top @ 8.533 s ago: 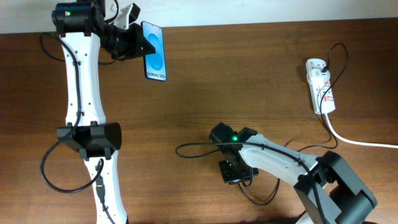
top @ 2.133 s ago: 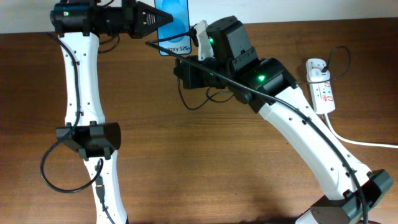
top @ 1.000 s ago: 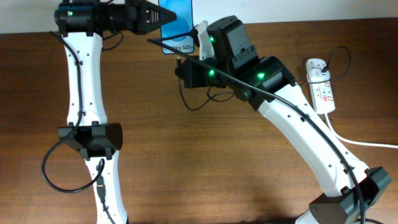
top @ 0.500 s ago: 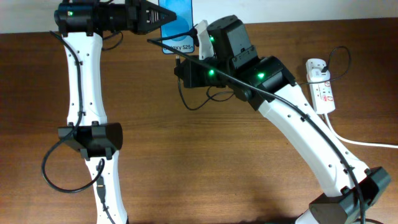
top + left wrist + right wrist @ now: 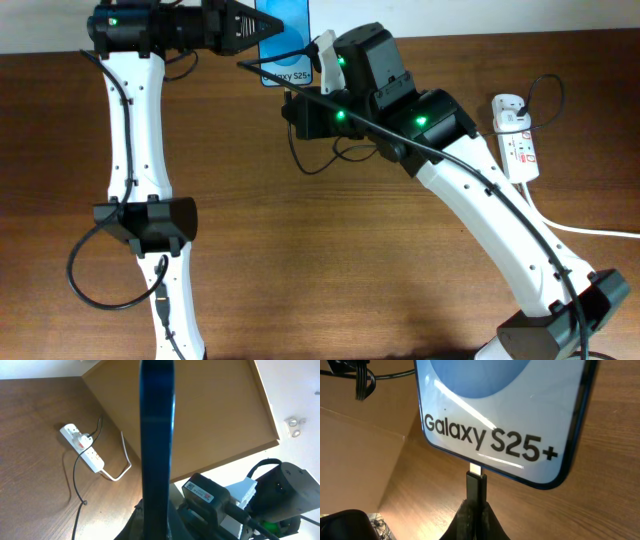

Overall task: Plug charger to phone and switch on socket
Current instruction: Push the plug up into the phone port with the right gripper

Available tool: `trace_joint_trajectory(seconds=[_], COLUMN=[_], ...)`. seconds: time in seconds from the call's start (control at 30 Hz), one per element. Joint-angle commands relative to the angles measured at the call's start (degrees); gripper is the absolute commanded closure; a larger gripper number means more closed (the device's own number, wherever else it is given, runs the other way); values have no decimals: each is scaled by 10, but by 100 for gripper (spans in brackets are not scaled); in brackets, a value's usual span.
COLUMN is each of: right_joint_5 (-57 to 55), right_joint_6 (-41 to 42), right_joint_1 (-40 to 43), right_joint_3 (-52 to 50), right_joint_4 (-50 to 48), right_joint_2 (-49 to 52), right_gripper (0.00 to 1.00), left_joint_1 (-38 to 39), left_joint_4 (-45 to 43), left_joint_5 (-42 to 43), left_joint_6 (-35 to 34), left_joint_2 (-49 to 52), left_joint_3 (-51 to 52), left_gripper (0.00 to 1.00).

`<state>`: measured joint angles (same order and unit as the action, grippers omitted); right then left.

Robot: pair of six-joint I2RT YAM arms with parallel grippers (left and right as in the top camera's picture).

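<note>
Right end effector (image 5: 472, 519) pinches charger (image 5: 476, 486) tip at phone (image 5: 506, 410) edge.

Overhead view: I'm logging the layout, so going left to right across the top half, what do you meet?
In order: left end effector → phone → socket. The right end effector and charger overlap the phone's span, so they are left out.

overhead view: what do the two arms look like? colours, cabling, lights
Both: white tubular links, black joint housings. Left arm: one green LED, black cable loops alongside; left gripper black, tapered. Right arm: three green LEDs, black cable running along it; right gripper black, blocky. No sleeves.
</note>
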<state>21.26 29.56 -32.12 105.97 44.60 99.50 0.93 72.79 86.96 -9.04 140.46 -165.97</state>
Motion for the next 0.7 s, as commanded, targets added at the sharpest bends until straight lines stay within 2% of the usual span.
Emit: trace_joint_trajectory(seconds=[0.0,0.67], right_joint_5=[-9,-9], right_joint_6=[-8,-8], right_joint_1=[3,-2], right_joint_3=[16,16], right_joint_4=[0,-12], right_joint_2=[2,2], right_gripper=[96,96], left_joint_1=[-3,-3], left_joint_4=[-3,-1], left_joint_5=[16,15], left_joint_6=[10,10], left_joint_2=[-6,-6], left_joint_3=[-7,-7], left_gripper=[100,100])
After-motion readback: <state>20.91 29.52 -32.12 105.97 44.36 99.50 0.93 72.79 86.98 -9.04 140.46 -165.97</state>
